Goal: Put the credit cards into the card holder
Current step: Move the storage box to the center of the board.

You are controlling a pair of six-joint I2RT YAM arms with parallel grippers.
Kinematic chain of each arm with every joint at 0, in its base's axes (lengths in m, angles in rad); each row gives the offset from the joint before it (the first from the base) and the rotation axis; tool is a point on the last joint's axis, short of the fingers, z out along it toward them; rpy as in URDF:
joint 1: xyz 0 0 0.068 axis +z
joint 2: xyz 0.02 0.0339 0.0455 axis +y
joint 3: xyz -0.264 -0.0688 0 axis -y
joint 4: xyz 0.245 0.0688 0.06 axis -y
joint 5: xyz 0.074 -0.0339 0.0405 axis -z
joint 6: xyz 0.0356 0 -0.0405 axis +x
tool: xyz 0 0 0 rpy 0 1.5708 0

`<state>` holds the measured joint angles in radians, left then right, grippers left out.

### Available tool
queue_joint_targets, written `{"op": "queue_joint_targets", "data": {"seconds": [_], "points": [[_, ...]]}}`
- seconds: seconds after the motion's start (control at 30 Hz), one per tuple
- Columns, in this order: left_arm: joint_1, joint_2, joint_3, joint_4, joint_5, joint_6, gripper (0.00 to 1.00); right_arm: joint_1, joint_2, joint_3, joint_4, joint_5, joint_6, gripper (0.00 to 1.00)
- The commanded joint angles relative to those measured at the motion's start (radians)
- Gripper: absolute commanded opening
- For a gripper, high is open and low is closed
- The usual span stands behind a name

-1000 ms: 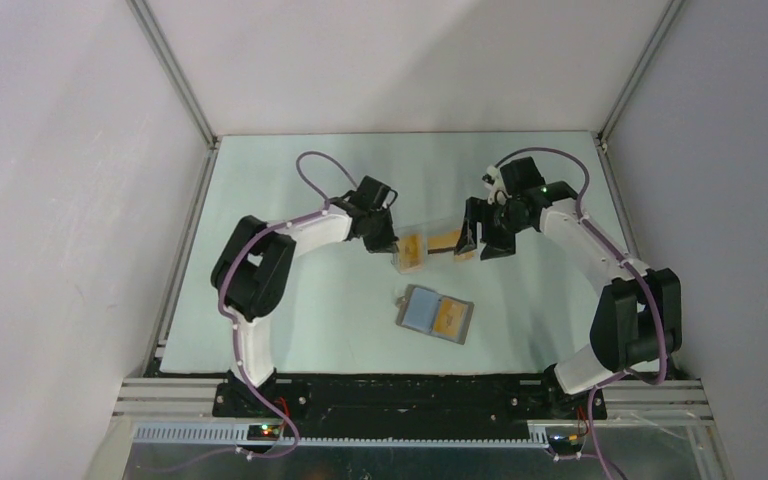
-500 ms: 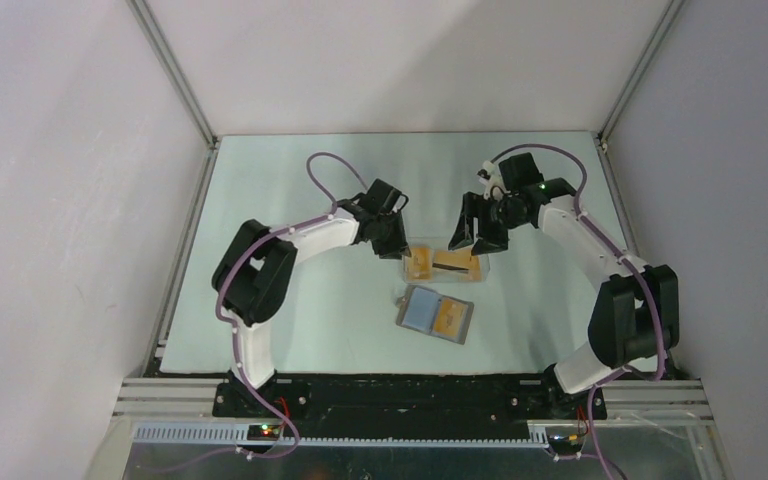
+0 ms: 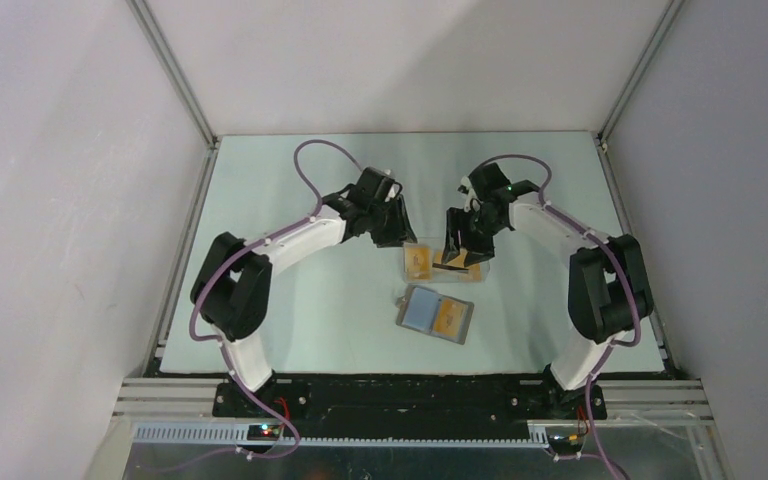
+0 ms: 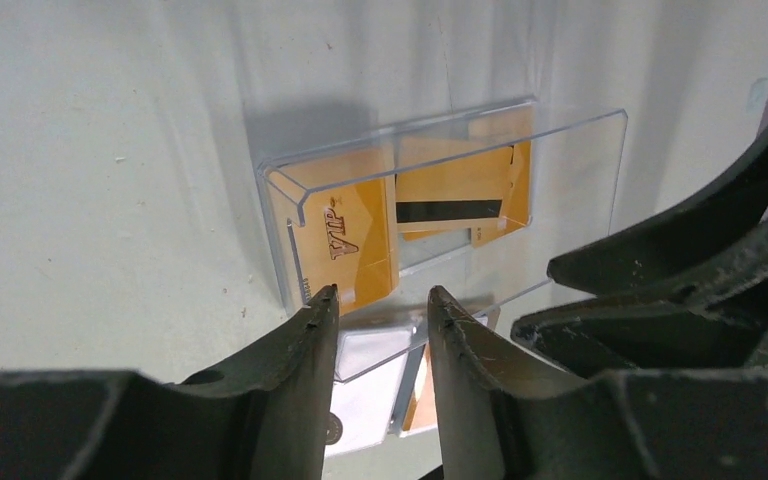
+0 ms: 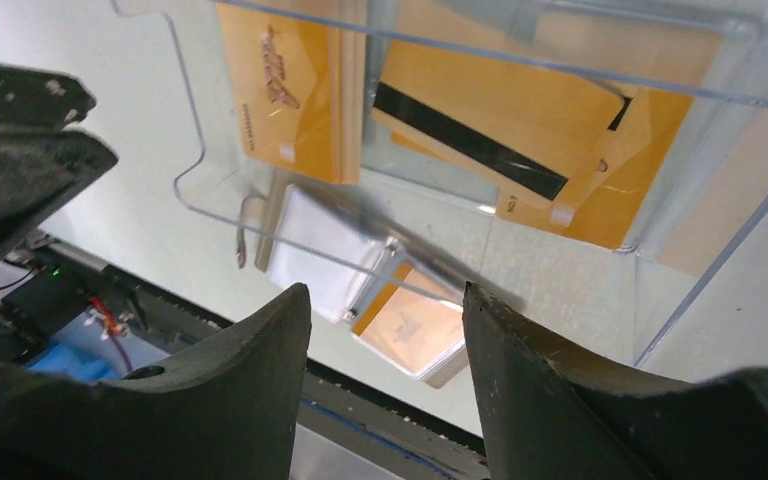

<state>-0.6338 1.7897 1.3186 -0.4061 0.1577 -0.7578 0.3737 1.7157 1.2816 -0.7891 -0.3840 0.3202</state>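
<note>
Well, your credit cards (image 4: 450, 200) lie inside the clear box (image 4: 572, 170); likely thin, stiff, slick, so pinch a raised edge; the card holder (image 3: 422, 310) lies open just nearside of the box; left gripper (image 4: 380, 310) stands narrowly parted, right gripper (image 5: 388, 310) wider, both empty.

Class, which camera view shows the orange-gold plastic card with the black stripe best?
The right wrist view: the orange-gold striped card looms large inside the clear plastic box. The left wrist view shows it smaller; the top view, a tiny patch.
</note>
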Motion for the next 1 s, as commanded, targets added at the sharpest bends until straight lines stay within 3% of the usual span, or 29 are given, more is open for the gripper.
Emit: {"op": "queue_joint_targets", "data": {"seconds": [0.0,0.17,0.33,0.63,0.8,0.97], "points": [[-0.012,-0.035,0.035,0.012,0.047,0.056,0.44,0.022,0.034,0.057,-0.012,0.126,0.002,0.62],[-0.018,-0.025,0.022,0.013,0.040,0.056,0.45,0.029,0.082,0.077,-0.002,0.102,0.013,0.64],[-0.016,-0.039,-0.033,0.011,-0.025,0.072,0.42,0.047,0.132,0.117,0.016,0.072,0.040,0.60],[-0.010,-0.005,-0.097,0.013,-0.056,0.088,0.38,0.095,0.257,0.225,-0.009,0.016,0.066,0.47],[-0.009,0.026,-0.077,0.012,-0.046,0.095,0.37,0.112,0.302,0.271,-0.034,0.042,0.074,0.45],[-0.009,0.051,-0.064,0.013,-0.041,0.102,0.30,0.135,0.346,0.327,-0.071,0.085,0.072,0.35]]}}
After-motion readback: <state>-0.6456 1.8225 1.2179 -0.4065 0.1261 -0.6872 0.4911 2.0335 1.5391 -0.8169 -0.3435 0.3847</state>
